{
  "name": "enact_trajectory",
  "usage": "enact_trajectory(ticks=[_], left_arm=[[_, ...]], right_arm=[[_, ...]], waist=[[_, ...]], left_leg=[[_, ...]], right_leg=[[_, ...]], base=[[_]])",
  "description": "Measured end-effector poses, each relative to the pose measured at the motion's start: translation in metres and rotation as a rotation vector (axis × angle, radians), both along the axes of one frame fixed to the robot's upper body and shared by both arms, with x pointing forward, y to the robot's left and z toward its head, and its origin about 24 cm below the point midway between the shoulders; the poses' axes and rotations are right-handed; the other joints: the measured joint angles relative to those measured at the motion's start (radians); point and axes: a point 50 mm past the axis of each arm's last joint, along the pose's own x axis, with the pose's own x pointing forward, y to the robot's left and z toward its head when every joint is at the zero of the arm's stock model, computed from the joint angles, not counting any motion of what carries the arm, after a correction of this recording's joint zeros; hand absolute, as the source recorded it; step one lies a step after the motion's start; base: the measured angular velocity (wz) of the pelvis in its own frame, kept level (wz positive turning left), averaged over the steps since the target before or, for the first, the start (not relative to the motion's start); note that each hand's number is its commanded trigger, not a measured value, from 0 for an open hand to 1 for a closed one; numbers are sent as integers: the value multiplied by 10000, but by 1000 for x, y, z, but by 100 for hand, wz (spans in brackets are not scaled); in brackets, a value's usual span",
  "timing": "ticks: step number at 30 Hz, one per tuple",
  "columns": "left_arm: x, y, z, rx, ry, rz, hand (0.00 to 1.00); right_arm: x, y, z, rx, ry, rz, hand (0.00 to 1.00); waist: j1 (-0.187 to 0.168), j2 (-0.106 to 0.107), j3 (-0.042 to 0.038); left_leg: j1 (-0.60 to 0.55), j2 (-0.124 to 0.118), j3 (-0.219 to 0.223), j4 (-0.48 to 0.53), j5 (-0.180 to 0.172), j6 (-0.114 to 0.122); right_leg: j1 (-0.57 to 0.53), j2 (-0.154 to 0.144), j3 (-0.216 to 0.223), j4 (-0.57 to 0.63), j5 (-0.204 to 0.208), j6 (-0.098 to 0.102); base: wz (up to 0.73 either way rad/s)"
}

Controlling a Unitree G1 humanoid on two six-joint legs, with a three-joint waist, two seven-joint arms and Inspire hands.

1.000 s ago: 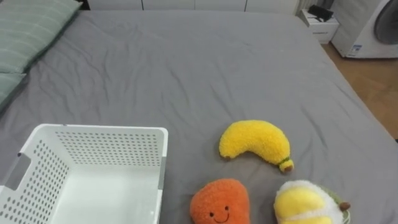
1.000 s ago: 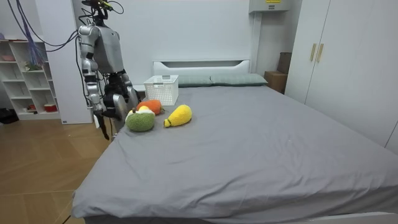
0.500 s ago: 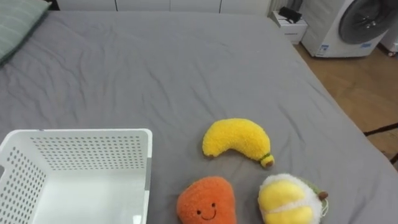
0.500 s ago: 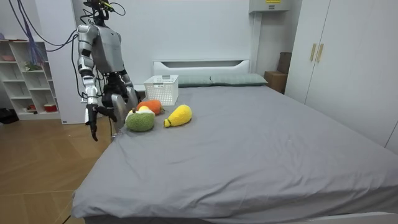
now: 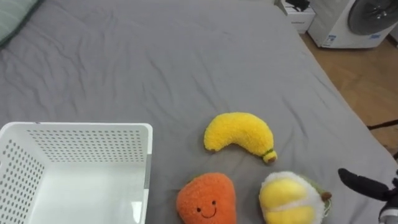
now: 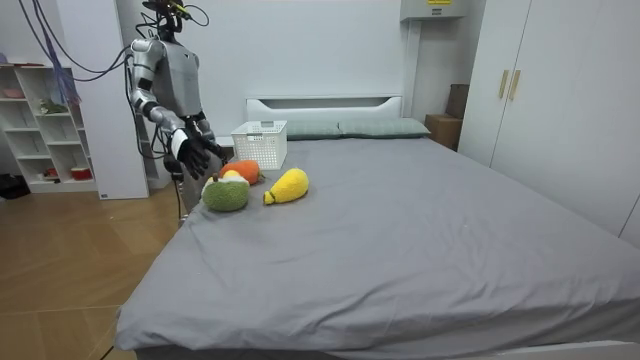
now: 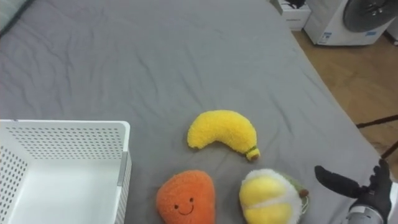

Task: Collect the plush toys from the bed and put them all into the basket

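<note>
From my end, the right hand (image 7: 364, 199) hung open and empty just beside the yellow-and-green round plush toy (image 5: 291, 198), on the grey bed (image 5: 155, 62) with the yellow plush banana (image 5: 239, 132), orange smiling plush fruit (image 5: 207, 199) and white perforated plastic basket (image 5: 74, 134).

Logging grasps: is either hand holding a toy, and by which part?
Nothing is held; the right hand is open beside the yellow-green plush, touching nothing.
</note>
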Motion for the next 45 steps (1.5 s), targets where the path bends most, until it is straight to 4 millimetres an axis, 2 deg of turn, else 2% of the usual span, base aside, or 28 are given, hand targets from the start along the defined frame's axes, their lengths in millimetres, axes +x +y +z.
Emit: enact_trajectory(ticks=[7,14,20,25,27,29,32,38,45], left_arm=[[1,-1,0,-2,-92,-16,0],[1,-5,-1,-52,-26,-216,0],[6,-2,1,-173,-172,-553,0],[4,-3,1,-408,-150,-623,0],[5,-1,1,-429,-90,-614,0],[7,0,1,-402,-81,-628,0],[8,0,1,-412,-93,-639,0],[12,2,2,-380,-101,-725,0],[16,5,3,-256,80,-1120,0]], right_arm=[[9,7,12,-1942,457,1217,0],[13,17,8,-2856,1483,2973,0],[18,31,2,-2116,2246,4835,0],[23,43,-5,-1840,3106,6492,0],[18,44,-16,-1175,3606,6820,0],[8,45,-33,-337,4556,7074,0],[-2,46,-47,368,5363,7398,0],[-3,47,-49,681,5708,7860,0],[-1,48,-50,219,6599,8640,0]], waist=[[148,77,-20],[161,162,-22],[407,51,-51],[414,12,-56],[392,-11,-79],[427,-49,-61],[468,-55,-56],[588,-191,-13],[710,-288,-62]], left_leg=[[30,3,-8,0,0,-1],[-10,10,-20,-43,5,-7],[-6,-3,-43,74,5,-5],[17,-9,-69,84,7,-2],[66,-14,-169,74,7,-2],[148,-16,-267,20,4,-5],[155,-20,-287,12,4,-6],[155,-25,-277,44,4,-6],[152,-29,-295,71,4,-6]], right_leg=[[-15,0,-21,17,5,-4],[-10,-8,-58,138,2,-5],[-15,-59,-152,145,-12,-15],[62,-57,-192,119,-12,-13],[230,-67,-335,13,-10,-12],[366,-75,-461,-13,-12,-10],[383,-88,-505,-12,-19,-11],[361,-115,-509,-19,-43,-15],[325,-101,-543,-32,-43,-15]], base=[[0],[0],[1],[2],[17],[16],[3],[0],[0]])
